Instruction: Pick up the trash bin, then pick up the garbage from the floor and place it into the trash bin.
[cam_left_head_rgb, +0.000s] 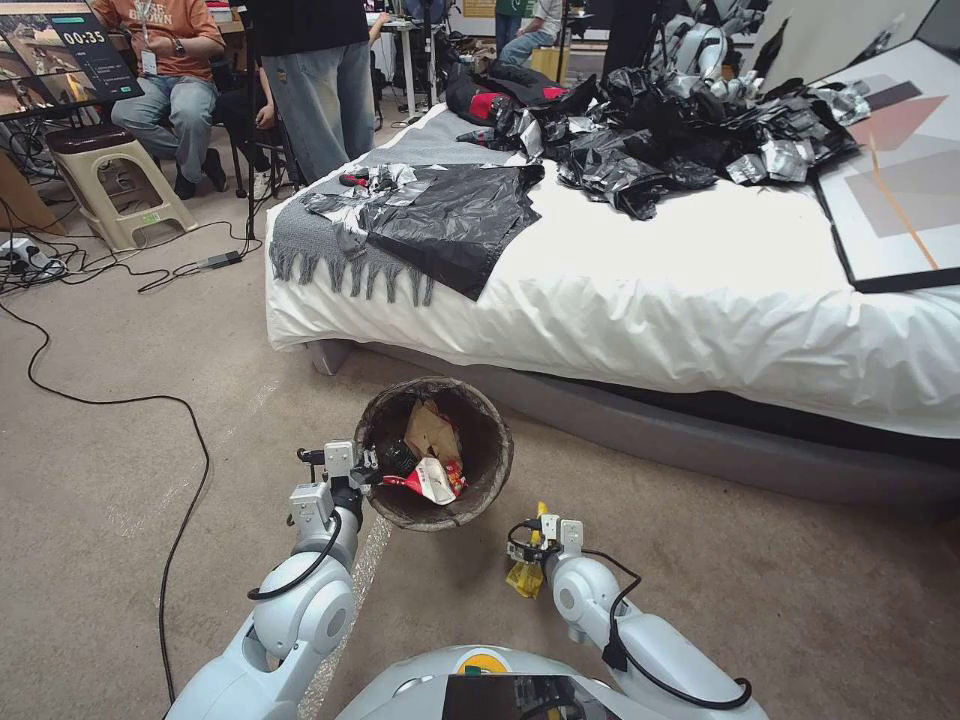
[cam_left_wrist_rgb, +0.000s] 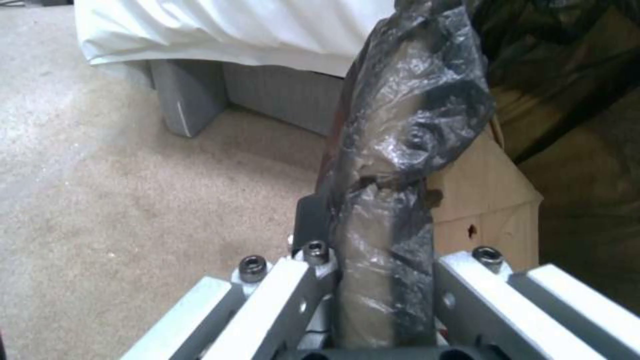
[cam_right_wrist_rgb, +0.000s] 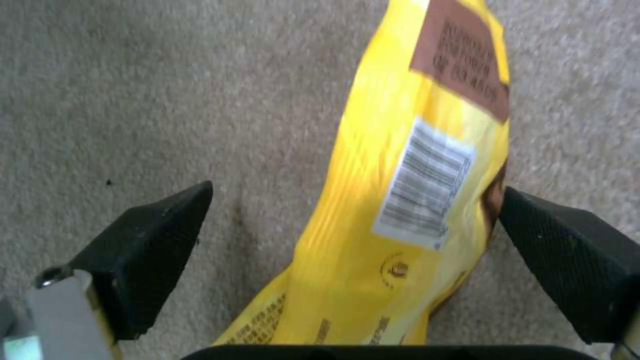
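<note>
- Trash bin (cam_left_head_rgb: 440, 455) is held up off the carpet (cam_left_head_rgb: 120, 420) by the left gripper just before the bed (cam_left_head_rgb: 700, 280) in the head view, its dark liner folded over the rim; inside it lie a brown paper bag (cam_left_head_rgb: 432, 432) and a red-and-white wrapper (cam_left_head_rgb: 432, 482).
- Head view also: the left gripper (cam_left_head_rgb: 355, 470) is at the bin's rim on the robot's left side, and the right gripper (cam_left_head_rgb: 540, 545) is low over the carpet, near the bin, with a yellow snack wrapper (cam_left_head_rgb: 525, 575) lying on the carpet beneath it.
- Head view, on the bed: black plastic sheets (cam_left_head_rgb: 650, 130) with silver foil lie in a heap, and a grey fringed blanket (cam_left_head_rgb: 330, 240) hangs over the near corner.
- Left wrist view: the left gripper (cam_left_wrist_rgb: 383, 300) is closed tight on the liner-covered rim of the trash bin (cam_left_wrist_rgb: 400, 150), which stands up between its fingers (cam_left_wrist_rgb: 293, 285); the brown paper bag (cam_left_wrist_rgb: 487, 200) shows just behind the rim, inside the bin, and the corner of the bed (cam_left_wrist_rgb: 200, 40) is across the carpet (cam_left_wrist_rgb: 100, 175).
- Right wrist view: the yellow snack wrapper (cam_right_wrist_rgb: 407, 200), with a barcode label, runs between the two black pads (cam_right_wrist_rgb: 153, 235) of the right gripper (cam_right_wrist_rgb: 353, 250), on the carpet (cam_right_wrist_rgb: 167, 90). The pads stand wide apart; one pad touches the wrapper's edge and the other is well clear of it, so the wrapper is not pinched.
</note>
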